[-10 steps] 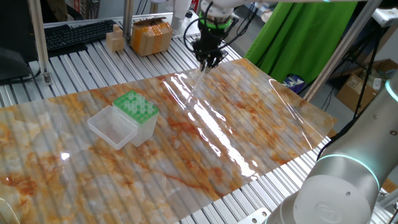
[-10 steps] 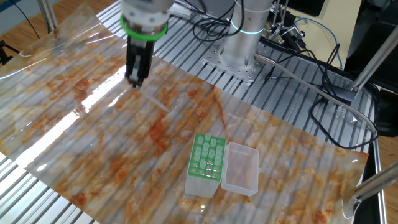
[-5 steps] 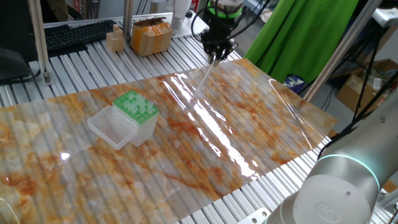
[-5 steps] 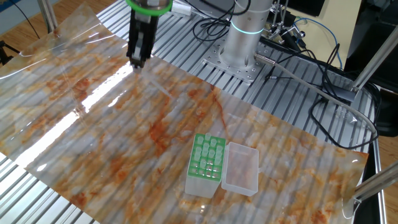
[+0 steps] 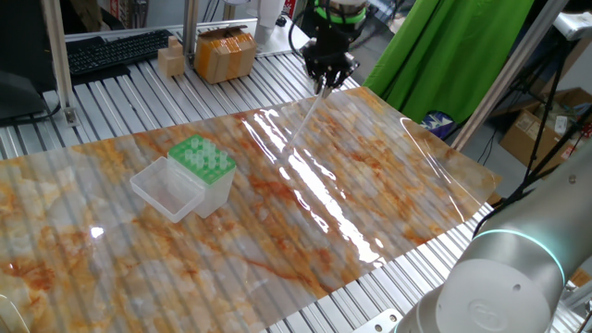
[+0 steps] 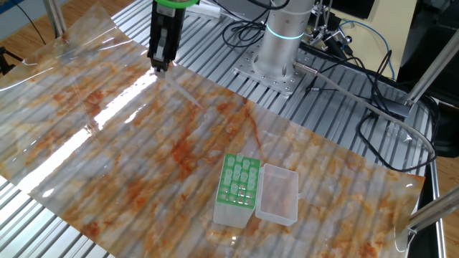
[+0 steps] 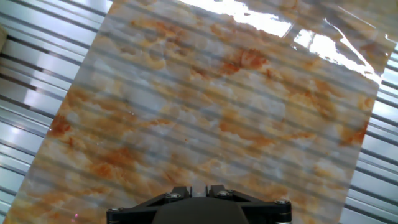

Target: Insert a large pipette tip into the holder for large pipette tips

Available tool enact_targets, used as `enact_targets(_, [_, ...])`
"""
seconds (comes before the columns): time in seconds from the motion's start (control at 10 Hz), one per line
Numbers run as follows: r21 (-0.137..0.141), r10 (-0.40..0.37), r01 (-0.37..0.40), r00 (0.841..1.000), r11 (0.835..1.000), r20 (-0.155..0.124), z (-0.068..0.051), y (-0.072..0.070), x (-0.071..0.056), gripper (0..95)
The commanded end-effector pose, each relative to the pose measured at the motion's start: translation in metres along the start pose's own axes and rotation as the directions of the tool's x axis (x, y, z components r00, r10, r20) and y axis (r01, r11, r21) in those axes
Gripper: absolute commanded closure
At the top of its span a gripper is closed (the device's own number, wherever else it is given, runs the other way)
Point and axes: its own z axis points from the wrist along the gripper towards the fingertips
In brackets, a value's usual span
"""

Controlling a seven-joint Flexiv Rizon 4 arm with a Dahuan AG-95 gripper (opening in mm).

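Hand [image 5: 325,86] clamped on large pipette tip [image 5: 302,123], well apart from holder [image 5: 205,165].

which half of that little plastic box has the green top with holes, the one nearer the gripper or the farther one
The nearer half: the holder for large pipette tips carries the green perforated plate. Its attached clear lid lies open beside it, farther from the gripper, plain and holeless.

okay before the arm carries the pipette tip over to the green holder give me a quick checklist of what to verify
1. Large pipette tip held by gripper: ok, it hangs from the fingers.
2. Tip lifted off the table mat: ok, seemingly.
3. Tip straight in the grip: not ok, it slants.
4. Holder lid open, green hole plate exposed: ok.
5. Target hole free: cannot tell.
6. Path to holder free: ok.
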Motion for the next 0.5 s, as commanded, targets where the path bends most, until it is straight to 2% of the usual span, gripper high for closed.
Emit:
enact_targets(0.1, [0.006,-0.025,0.025,1.000,1.000,-0.005,-0.0001,-0.0028,0.0001,95.0])
enact_targets(0.2, [0.009,-0.034,0.034,0.999,0.999,-0.013,-0.0001,-0.0028,0.0001,95.0])
enact_targets(0.3, [-0.004,-0.049,0.048,0.998,0.999,-0.037,-0.0001,-0.0028,0.0001,95.0])
enact_targets(0.5, [-0.018,-0.079,0.078,0.996,0.997,-0.035,-0.0001,-0.0028,0.0001,95.0])
